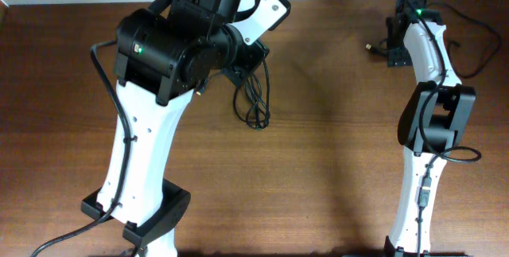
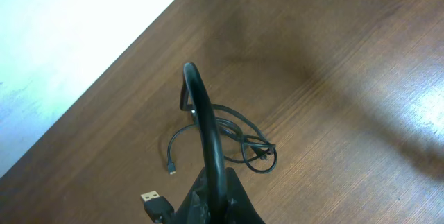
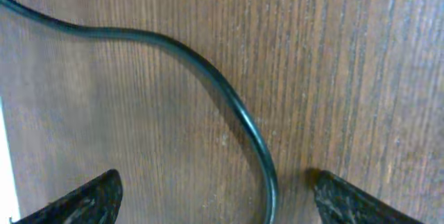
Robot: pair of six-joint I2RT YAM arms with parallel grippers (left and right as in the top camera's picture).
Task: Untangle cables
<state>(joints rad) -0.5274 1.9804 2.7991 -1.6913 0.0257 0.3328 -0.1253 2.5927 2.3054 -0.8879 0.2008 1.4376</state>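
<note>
My left gripper (image 2: 216, 195) is shut on a black cable (image 2: 205, 123) that arches up from the jaws and back down to the table. A USB plug (image 2: 154, 199) sticks out beside the jaws. The loose bundle of thin black cables (image 2: 244, 143) lies on the table below, with a small plug (image 2: 171, 170) at its left. In the overhead view the bundle (image 1: 254, 107) trails from the left gripper (image 1: 243, 72). My right gripper (image 3: 222, 197) is open, low over the table, with one thin cable (image 3: 239, 116) running between its fingers. It is at the far right (image 1: 395, 50), next to a small plug (image 1: 370, 48).
The brown wooden table (image 1: 334, 153) ends at its far edge (image 1: 342, 2), against a pale wall. Thick arm cables loop at the far right (image 1: 477, 30) and near the left arm's base (image 1: 71, 233).
</note>
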